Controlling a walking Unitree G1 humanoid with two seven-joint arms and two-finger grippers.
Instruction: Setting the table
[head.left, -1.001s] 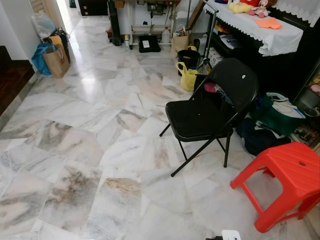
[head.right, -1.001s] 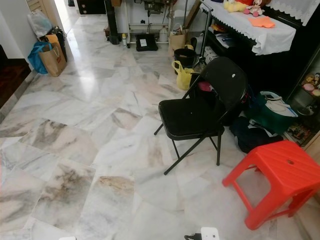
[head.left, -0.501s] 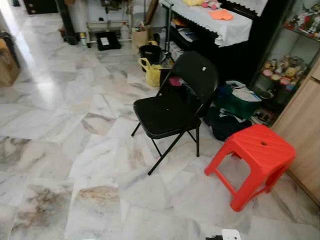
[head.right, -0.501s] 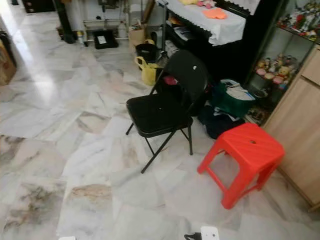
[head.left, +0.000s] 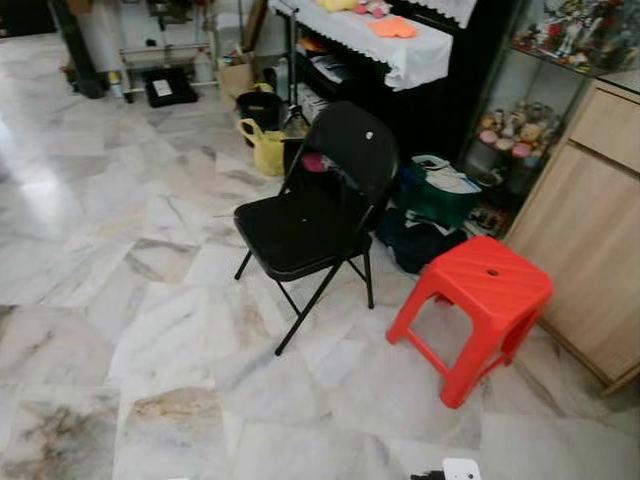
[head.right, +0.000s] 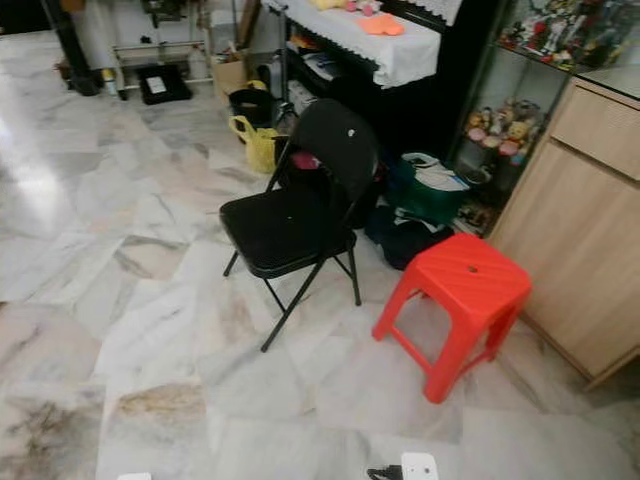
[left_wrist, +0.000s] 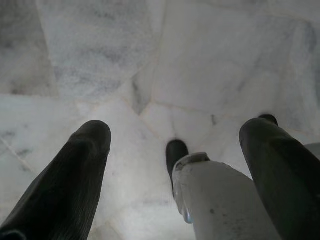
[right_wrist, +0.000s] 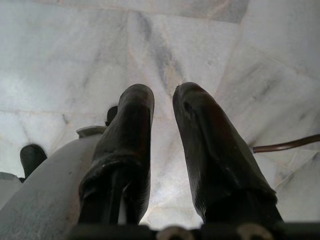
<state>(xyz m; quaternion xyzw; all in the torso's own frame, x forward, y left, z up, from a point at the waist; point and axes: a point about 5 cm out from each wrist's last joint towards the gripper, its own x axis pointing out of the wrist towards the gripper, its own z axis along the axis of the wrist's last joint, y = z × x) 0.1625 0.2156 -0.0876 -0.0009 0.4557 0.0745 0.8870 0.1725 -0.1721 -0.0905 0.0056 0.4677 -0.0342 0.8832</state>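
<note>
No tableware in sight; black folding metal chair and red plastic stool on marble floor. Left gripper spread, right gripper narrowly parted, both empty. Stool likely light, rigid; best gripped by rim.

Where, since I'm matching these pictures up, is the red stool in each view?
Left eye view: red stool at lower right, right of the black folding chair.
Right eye view: red stool right of centre, again beside the chair.
Left wrist view: marble floor past the left claw.
Right wrist view: floor past the right claw.
Shared landmark: the chair; the marble floor spans all four.
</note>
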